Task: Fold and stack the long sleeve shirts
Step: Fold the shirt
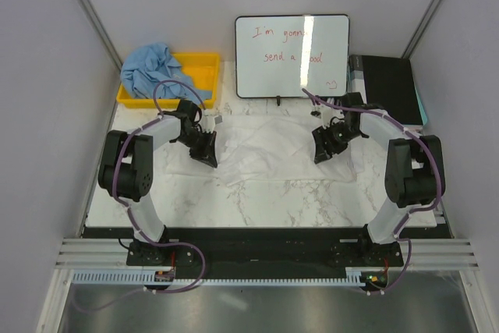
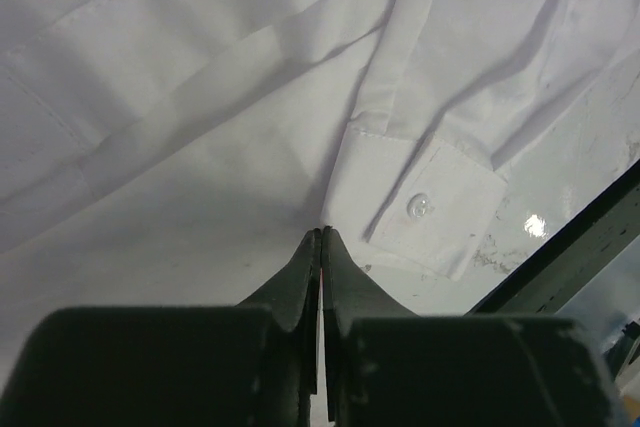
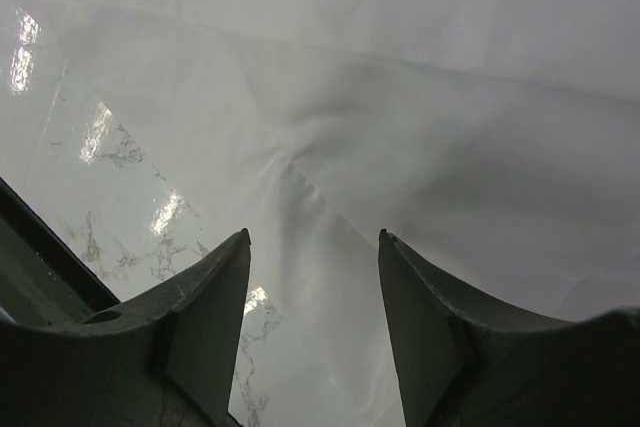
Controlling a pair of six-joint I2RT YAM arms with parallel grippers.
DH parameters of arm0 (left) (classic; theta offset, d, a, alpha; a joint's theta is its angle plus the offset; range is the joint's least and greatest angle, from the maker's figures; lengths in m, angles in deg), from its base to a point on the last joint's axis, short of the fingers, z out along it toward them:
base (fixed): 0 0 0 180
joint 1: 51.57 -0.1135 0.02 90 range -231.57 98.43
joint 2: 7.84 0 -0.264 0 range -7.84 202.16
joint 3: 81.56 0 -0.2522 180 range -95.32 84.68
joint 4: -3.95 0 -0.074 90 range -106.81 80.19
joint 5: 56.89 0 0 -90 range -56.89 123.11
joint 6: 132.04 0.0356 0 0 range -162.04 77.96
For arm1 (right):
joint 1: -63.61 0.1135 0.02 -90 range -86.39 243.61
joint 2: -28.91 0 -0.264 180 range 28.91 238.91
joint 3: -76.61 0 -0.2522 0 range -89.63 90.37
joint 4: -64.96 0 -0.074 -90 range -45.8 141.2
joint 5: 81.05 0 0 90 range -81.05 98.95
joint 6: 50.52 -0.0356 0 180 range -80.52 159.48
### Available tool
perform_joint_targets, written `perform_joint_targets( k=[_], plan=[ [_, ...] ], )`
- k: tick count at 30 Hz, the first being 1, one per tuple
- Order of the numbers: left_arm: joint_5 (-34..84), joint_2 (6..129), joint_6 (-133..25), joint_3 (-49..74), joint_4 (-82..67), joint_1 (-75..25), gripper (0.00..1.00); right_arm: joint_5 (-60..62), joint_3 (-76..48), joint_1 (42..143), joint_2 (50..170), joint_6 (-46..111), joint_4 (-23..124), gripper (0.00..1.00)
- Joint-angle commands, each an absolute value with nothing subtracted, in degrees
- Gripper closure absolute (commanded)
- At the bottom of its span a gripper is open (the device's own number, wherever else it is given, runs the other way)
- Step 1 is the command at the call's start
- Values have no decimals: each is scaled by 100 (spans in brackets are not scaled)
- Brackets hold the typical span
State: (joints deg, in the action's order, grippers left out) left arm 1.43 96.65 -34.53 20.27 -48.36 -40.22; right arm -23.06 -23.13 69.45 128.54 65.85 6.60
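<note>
The marble desk [image 1: 257,208] carries the white shirt [image 1: 269,150], spread out and wrinkled at its middle. Back left, the blue shirt [image 1: 152,68] lies bunched over the yellow bin [image 1: 207,64]. The right claw [image 3: 315,237] hangs spread wide above the white shirt's right edge. The left claw [image 2: 320,234] is pressed together at the cloth, just beside a buttoned cuff [image 2: 425,212]; whether cloth is caught between, I cannot tell.
</note>
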Motion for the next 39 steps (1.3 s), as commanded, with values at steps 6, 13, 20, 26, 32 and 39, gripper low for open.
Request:
perform_joint_targets(
  k=[6, 13, 20, 26, 32, 39],
  plan=[
    [402, 9439, -3053, 1840, -5279, -4067, 98, -2049, -2283, 6792, 12998, 6707, 699, 39],
    [1025, 9227, -2474, 1648, -5577, -4138, 98, -1830, -2301, 6712, 12954, 6751, 699, 39],
    [1938, 9438, -1516, 1006, -5921, -4287, 98, -1811, -2301, 6669, 12981, 6813, 664, 40],
    [2378, 9876, -1023, 268, -5921, -4305, 98, -2145, -2257, 6677, 12770, 7076, 392, 46],
    [2555, 10325, -803, -400, -5921, -4305, 98, -2760, -2020, 6668, 12471, 7541, -372, 51],
    [2731, 10695, -644, -585, -5816, -4314, 98, -3042, -1941, 6598, 12014, 7402, -558, 50]
  ],
)
